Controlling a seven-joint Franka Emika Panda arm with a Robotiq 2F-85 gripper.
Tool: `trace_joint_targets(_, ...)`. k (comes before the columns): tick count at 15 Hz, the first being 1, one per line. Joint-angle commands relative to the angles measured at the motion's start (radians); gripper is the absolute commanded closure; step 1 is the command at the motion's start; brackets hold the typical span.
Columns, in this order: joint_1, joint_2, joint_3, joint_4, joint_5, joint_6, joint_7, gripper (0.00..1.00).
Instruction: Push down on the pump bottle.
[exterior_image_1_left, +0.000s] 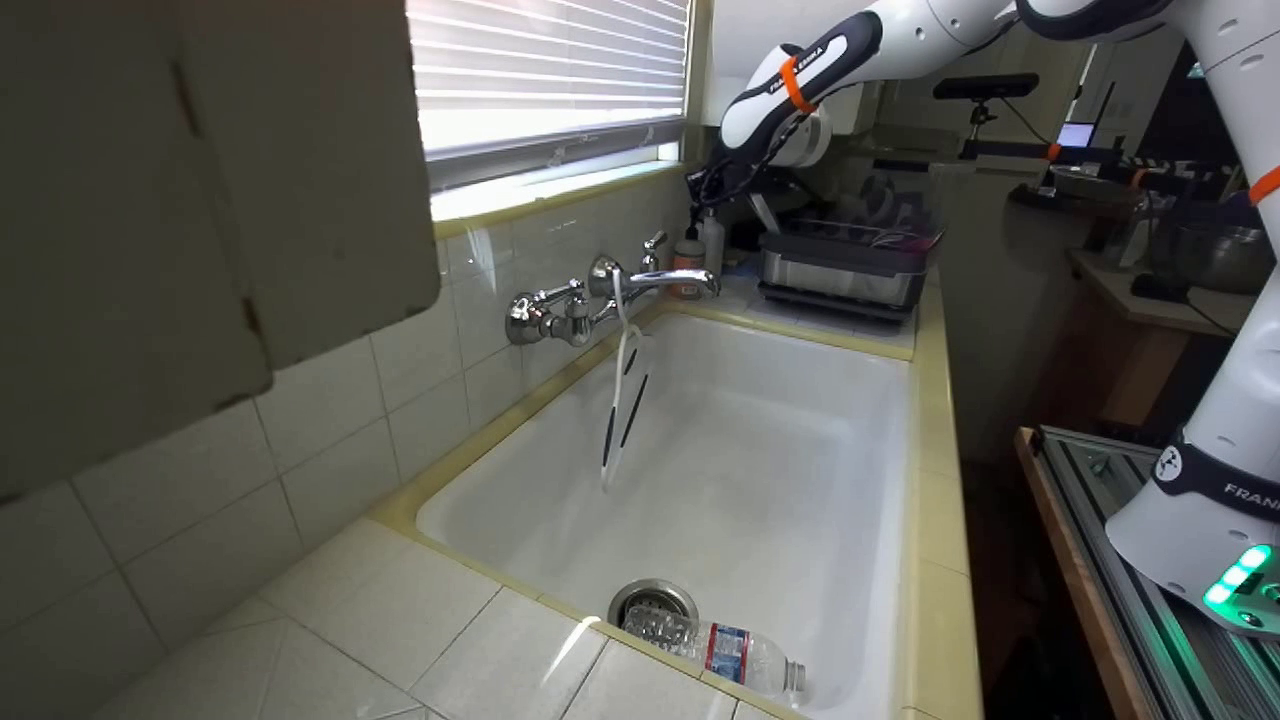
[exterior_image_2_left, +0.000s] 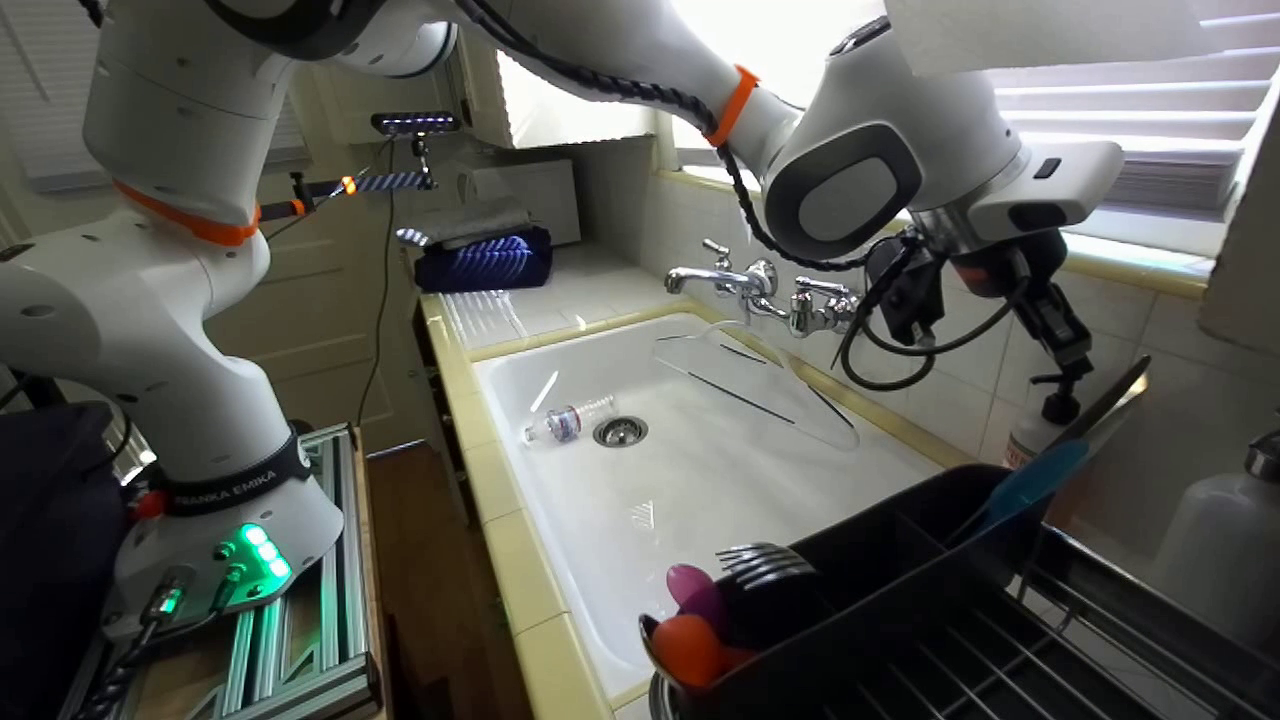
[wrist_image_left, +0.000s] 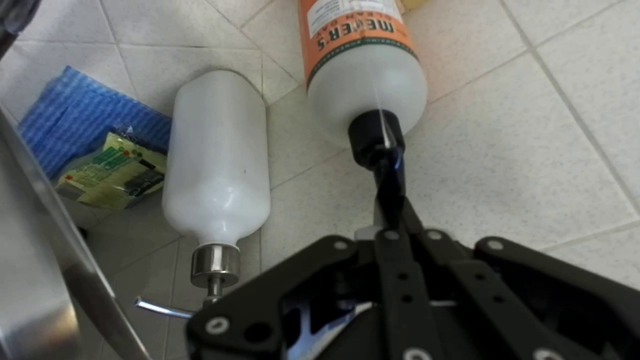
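The white arm (exterior_image_2_left: 900, 110) arches past the sink (exterior_image_1_left: 780, 480) to the tiled bench (wrist_image_left: 510, 160): white dispenser (wrist_image_left: 217, 165) there and, just beside it, upright, the orange-labelled pump bottle (wrist_image_left: 362, 80)! Black fingers (wrist_image_left: 395, 257) pressed together, tips at its pump top (wrist_image_left: 374, 135), nothing seen between them.

White arm (exterior_image_2_left: 620, 40), orange bands (exterior_image_2_left: 736, 104), black fingers (wrist_image_left: 394, 255) (dotted with silvery screws (wrist_image_left: 218, 325)).
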Motion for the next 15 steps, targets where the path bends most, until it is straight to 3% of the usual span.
trace_joint_targets(1, 0.015, 0.027, -0.02, -0.05, 0.017, -0.026, 0.014, 1.0)
trace_joint_targets(15, 0.024, 0.016, -0.03, -0.032, 0.022, -0.019, 0.039, 1.0)
